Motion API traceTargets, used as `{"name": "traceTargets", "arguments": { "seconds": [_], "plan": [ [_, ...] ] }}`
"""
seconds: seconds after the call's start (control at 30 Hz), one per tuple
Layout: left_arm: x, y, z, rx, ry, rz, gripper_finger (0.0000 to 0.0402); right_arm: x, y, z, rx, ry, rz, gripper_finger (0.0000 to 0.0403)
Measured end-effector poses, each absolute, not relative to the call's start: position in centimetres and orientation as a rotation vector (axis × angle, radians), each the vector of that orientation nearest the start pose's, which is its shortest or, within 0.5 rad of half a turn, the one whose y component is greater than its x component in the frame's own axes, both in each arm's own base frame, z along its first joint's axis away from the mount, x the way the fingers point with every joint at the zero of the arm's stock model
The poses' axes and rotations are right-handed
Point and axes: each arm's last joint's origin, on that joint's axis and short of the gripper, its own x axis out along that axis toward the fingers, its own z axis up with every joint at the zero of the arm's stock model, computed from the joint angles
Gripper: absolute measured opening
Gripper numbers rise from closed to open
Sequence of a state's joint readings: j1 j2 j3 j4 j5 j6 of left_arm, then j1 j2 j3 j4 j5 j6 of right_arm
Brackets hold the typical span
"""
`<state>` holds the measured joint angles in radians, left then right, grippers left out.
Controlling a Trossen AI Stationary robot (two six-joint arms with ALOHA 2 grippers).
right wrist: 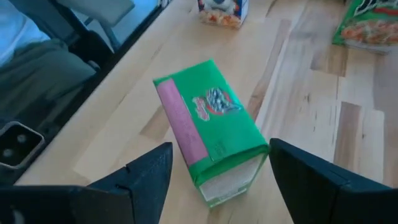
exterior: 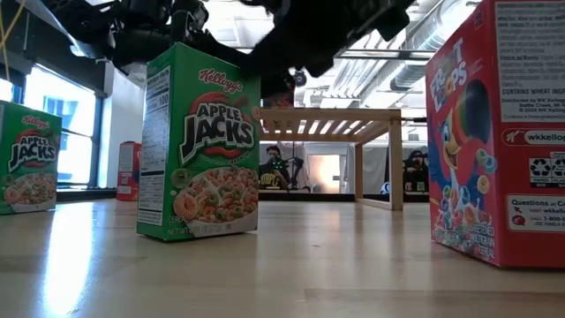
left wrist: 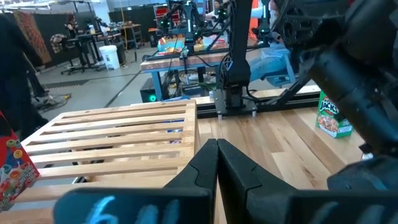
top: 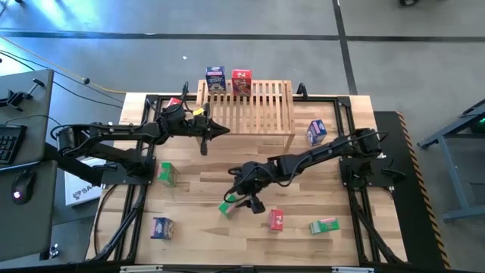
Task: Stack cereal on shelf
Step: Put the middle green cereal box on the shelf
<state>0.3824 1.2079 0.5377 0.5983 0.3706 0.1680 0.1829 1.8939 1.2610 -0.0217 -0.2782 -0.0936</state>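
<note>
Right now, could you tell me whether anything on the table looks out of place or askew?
Nothing is spilled or damaged. Only a blue cardboard cereal box and a red one stand on the slatted wooden shelf; the rest sit scattered on the table. The green box stands upright between the open right gripper fingers, turned askew to the table planks.

Table [top: 303,182]: pale butcher-block wood, smooth, soft sheen. Shelf [top: 254,106]: light bare-wood slats, matt. Green cereal box [right wrist: 211,127] between my right gripper [right wrist: 217,177] fingers: printed cardboard, slightly glossy. My fingers [right wrist: 146,177]: dark, matt, plastic-looking.
</note>
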Motion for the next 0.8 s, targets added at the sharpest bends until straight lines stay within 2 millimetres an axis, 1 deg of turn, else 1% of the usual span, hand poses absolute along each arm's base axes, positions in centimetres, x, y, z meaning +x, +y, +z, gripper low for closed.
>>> {"name": "traceTargets", "arguments": {
  "seconds": [0.13, 0.3, 0.4, 0.63, 0.8],
  "plan": [
    [23.59, 8.36, 23.84, 0.142, 0.067, 0.007, 0.0000, 40.96, 8.41, 18.94, -0.074, 0.623, 0.489, 0.0257],
    [23.59, 8.36, 23.83, 0.142, 0.068, 0.007, 0.0000, 41.14, 8.19, 18.84, -0.073, 0.609, 0.508, 0.0251],
    [23.59, 8.36, 23.83, 0.142, 0.068, 0.007, 0.0000, 41.17, 8.19, 18.90, -0.066, 0.602, 0.517, 0.0234],
    [23.59, 8.36, 23.83, 0.142, 0.069, 0.007, 0.0000, 41.24, 8.30, 18.82, -0.041, 0.596, 0.545, 0.0179],
    [23.59, 8.37, 23.82, 0.142, 0.070, 0.007, 0.0000, 41.33, 8.32, 18.96, -0.022, 0.584, 0.540, 0.0160]
  ]
}}
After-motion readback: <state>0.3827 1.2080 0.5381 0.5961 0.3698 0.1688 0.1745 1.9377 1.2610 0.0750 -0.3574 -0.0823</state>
